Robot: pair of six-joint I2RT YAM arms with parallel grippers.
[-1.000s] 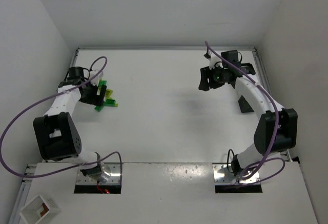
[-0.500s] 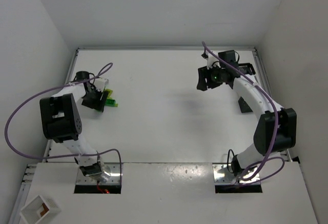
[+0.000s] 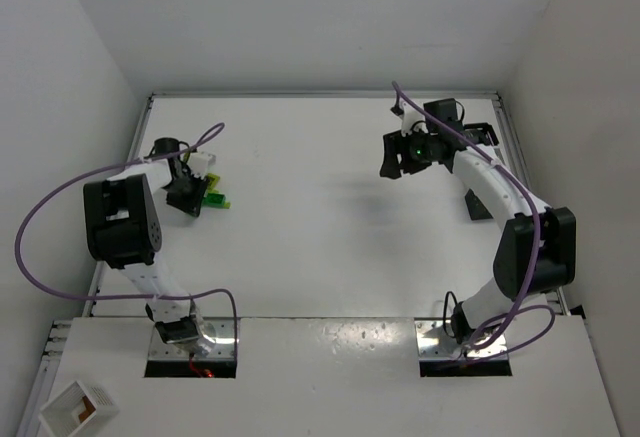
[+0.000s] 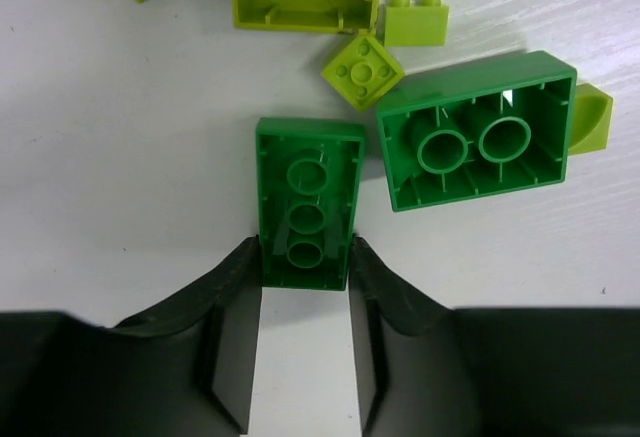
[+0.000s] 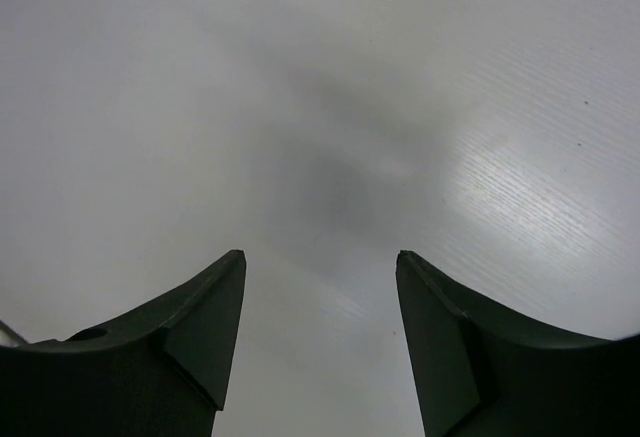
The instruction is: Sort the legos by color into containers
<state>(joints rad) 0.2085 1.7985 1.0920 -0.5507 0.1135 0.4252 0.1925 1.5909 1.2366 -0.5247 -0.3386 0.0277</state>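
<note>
One green brick [image 4: 308, 182] seems nipped at its six-o'clock tip by the left pincer [image 4: 305, 254], so it may slip; right pincer [image 5: 320, 267] wide, empty.

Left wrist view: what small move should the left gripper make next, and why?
Probably lift straight up. The left gripper touches both sides of the narrow green brick, at its near end only, and a wider green brick lies close beside it.

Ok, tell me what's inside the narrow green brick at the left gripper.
The narrow green brick lies hollow side up: three round tubes in a row, nothing else inside. The left gripper pinches its near end. Its face against the table is hidden.
</note>
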